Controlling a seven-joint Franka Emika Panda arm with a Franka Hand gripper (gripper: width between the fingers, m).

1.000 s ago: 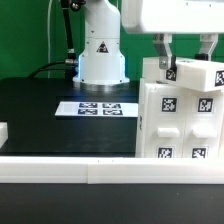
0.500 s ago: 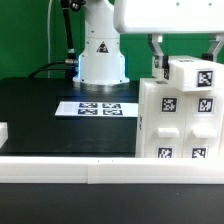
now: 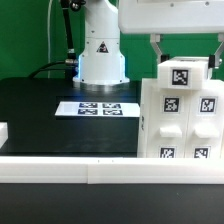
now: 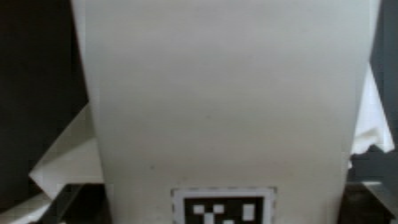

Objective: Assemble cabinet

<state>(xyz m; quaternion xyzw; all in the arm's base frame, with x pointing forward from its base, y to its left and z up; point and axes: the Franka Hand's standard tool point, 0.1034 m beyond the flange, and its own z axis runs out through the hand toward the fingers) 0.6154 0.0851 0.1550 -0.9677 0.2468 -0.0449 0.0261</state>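
Cabinet (image 3: pixel 180 115) — boxy white plastic, square b/w tags.

Robotics lab round me: black bench (image 3: pixel 40 110) w/ white rail (image 3: pixel 60 168), marker board (image 3: pixel 99 108), green backdrop (image 3: pixel 25 30).

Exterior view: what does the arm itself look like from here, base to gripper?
The arm is glossy white, with a rounded base bearing a small black triangular mark and a blue glow at its side. Black cables run down beside it. The gripper is a white boxy block with two thin grey fingers.
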